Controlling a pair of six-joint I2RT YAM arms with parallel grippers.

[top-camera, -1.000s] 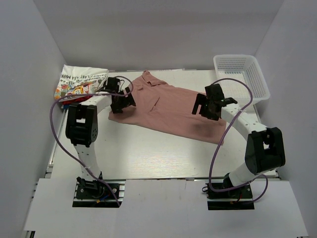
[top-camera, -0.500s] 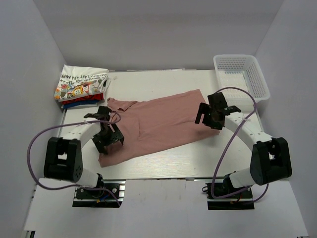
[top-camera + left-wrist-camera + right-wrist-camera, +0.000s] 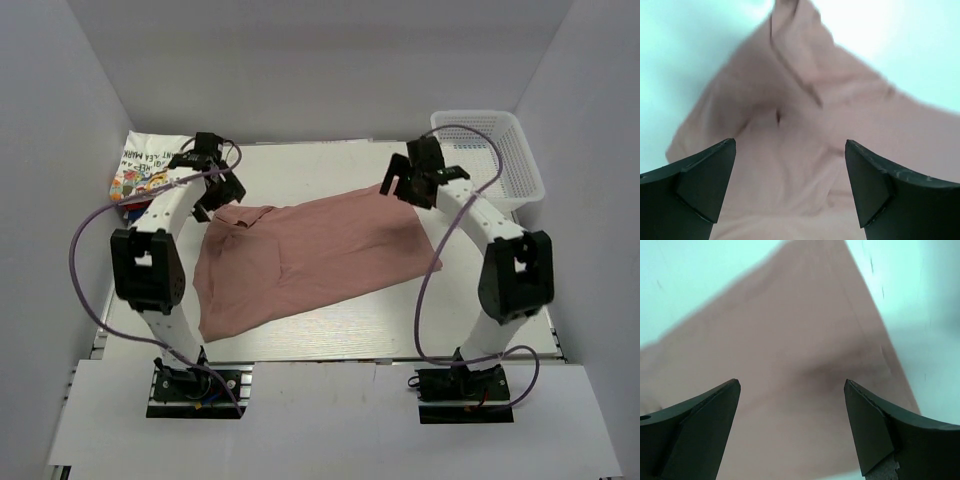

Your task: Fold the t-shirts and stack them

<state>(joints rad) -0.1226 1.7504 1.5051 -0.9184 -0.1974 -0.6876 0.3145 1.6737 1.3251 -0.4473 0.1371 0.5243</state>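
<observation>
Pink tee [image 3: 310, 255] lies opened out, in the middle of the table [image 3: 330, 165], set on a slant: one end low at the frame's lower left, near the front edge, the other end up toward centre right. Colour is dusty pink, one plain tone; surface mostly flat w/ soft creases, bunched a bit at its upper-left end where the cloth rucks into folds. In the left wrist view the tee [image 3: 805, 150] fills most of the frame, blurred, w/ a raised ridge and a dark crease running down the middle. In the right wrist view it [image 3: 790, 365] looks smoother, w/ a straight edge running down the right side and bare table beyond it. Left gripper [image 3: 220, 195] hangs over the tee's upper-left end; from its own cam the left gripper [image 3: 790, 145] is spread wide, nothing between the fingers, cloth below. Right gripper [image 3: 398, 186] sits at the tee's upper-right corner; the right gripper [image 3: 792, 384] is likewise spread apart, grasping nothing. Further out, upper left of the top view: folded stack w/ a white printed tee [image 3: 160, 165] on top, and red and blue tees [image 3: 126, 204] showing as thin edges beneath. Upper right: white mesh basket [image 3: 490, 150].
</observation>
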